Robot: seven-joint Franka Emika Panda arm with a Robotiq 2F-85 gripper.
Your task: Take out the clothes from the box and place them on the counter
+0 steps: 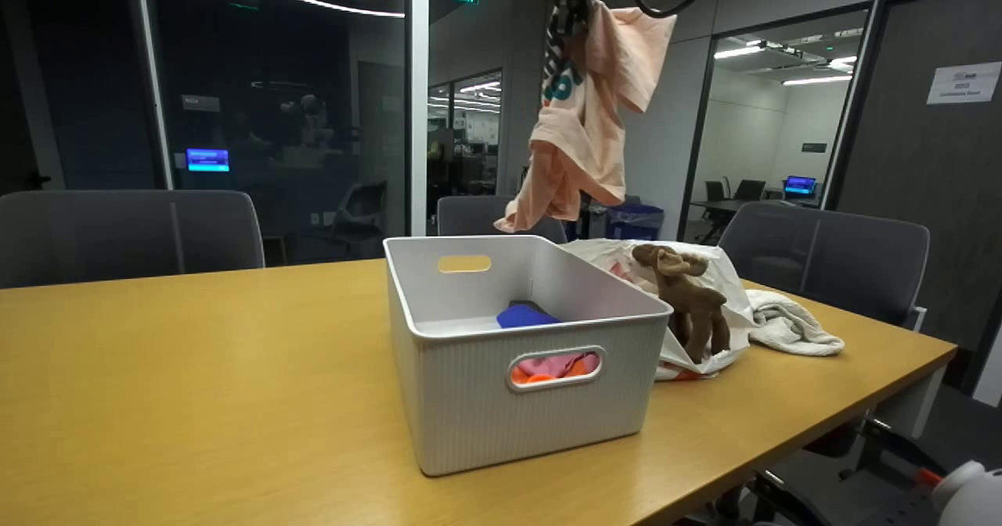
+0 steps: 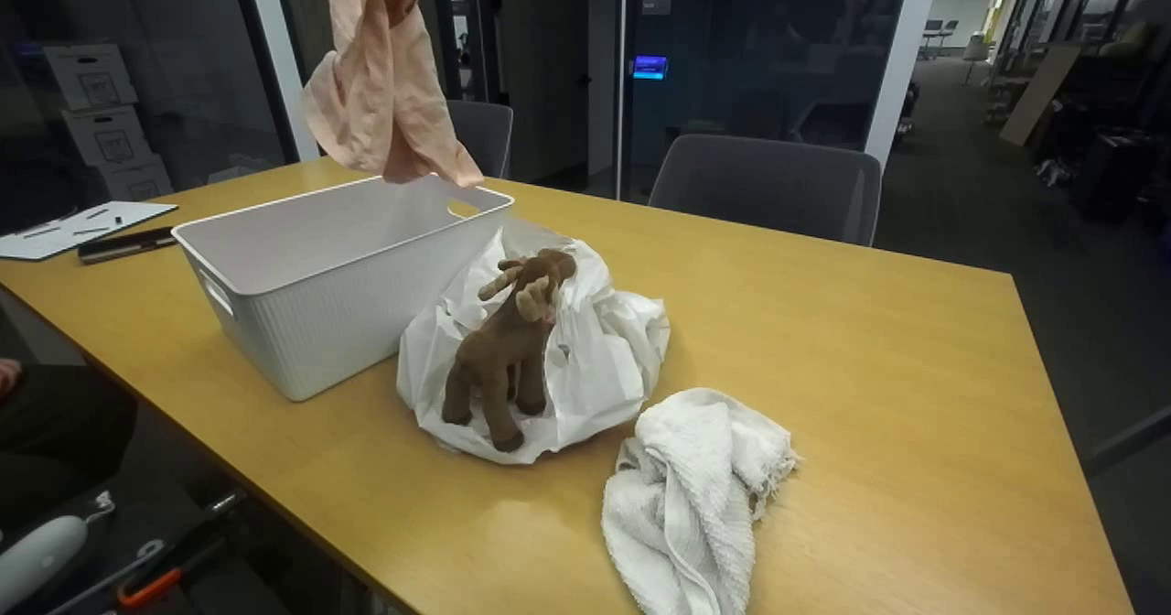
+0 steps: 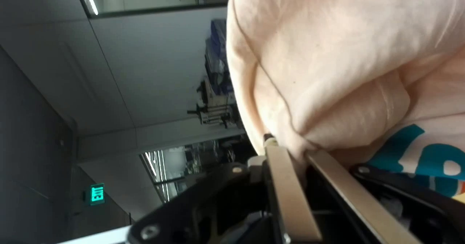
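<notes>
Stretching across both exterior views, the counter (image 1: 196, 369) bears the box (image 1: 485, 424), a tall-sided grey bin. Right beside the box sits a white plastic bag (image 2: 604, 350). The peach garment (image 1: 583, 142) hangs in the air near one end of the box; whether it is straight above the opening I cannot tell. The step in hand looks like bringing this piece out, with the lifting apparently done. Next to the bag, a white cloth (image 2: 686, 514) lies on the counter, and a brown plush animal (image 2: 496, 359) stands on or against the bag. The gripper (image 3: 293, 149) pinches a fold of the peach garment, its jaws drawn nearly together; the next move calls for carrying the fabric wide of the box, lowering it to the counter, and only then letting go. Smallest, a blue piece (image 1: 524, 317) and a pink piece (image 1: 552, 365) show inside the box; the pink one, if cloth, would mean another trip.
</notes>
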